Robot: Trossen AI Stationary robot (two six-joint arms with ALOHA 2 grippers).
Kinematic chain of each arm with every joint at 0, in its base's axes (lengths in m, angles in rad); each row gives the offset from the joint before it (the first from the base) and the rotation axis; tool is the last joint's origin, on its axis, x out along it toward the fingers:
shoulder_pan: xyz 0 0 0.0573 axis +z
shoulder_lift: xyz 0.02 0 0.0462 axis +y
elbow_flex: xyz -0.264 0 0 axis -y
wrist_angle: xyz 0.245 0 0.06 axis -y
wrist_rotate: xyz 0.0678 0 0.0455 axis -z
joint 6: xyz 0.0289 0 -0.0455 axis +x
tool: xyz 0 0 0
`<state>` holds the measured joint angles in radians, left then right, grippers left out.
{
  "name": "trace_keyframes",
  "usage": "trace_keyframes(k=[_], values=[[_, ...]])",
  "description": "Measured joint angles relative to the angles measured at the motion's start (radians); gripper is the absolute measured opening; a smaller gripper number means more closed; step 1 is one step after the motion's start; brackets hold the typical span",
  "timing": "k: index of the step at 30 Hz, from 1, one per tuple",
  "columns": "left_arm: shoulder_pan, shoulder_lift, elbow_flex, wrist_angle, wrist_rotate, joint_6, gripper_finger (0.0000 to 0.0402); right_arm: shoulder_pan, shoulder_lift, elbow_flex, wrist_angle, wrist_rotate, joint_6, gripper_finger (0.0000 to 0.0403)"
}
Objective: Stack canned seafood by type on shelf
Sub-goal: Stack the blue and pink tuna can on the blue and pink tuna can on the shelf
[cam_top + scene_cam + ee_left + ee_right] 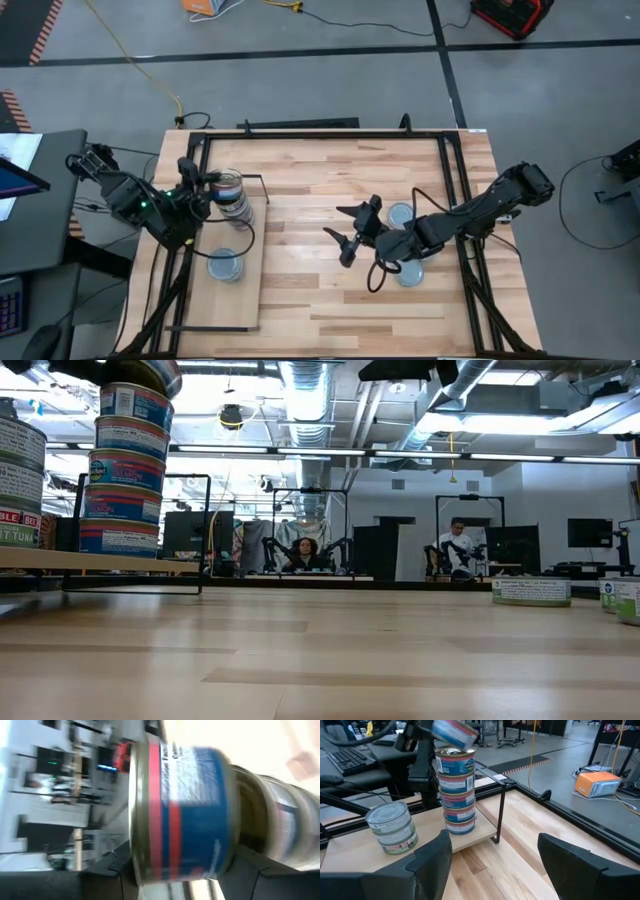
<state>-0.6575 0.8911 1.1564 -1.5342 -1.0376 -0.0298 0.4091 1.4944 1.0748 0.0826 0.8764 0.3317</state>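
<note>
A tall stack of several tins (457,795) with blue and red labels stands on the pale wood shelf (248,290), near its black wire frame (501,810). A short stack of three tins (392,827) stands beside it on the board. My left gripper (212,183) is shut on one more tin (455,732) just over the tall stack (232,197). My right gripper (350,232) hangs open over the table's middle, its fingers spread wide in the right wrist view (495,855). Three silver-topped tins (400,213) (410,272) lie on the table by the right arm. My left gripper pinches the blue-and-red tin by its top and bottom, one finger (105,872) on each. It comes roughly level from the table's left side. The tin (455,732) is lifted and tilted over the tall stack's top; whether its lower edge touches the top tin, I cannot tell.
The shelf lies on the left part of the slatted tabletop (330,290), inside a black frame (460,200) around the table. Bare wood lies between shelf and right arm. In the low view, tins (530,592) (622,596) stand at right; people sit far behind.
</note>
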Motion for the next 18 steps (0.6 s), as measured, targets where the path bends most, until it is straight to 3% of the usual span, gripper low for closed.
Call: trace_keyframes(k=[10,18], values=[[0.0,0.0,-0.001,0.016,0.046,0.033,0.0287,0.0,0.0,0.0,0.0,0.0,0.0,0.032],[0.0,0.001,0.043,0.01,0.134,0.053,0.0296,0.0,0.0,0.0,0.0,0.0,0.0,0.032]])
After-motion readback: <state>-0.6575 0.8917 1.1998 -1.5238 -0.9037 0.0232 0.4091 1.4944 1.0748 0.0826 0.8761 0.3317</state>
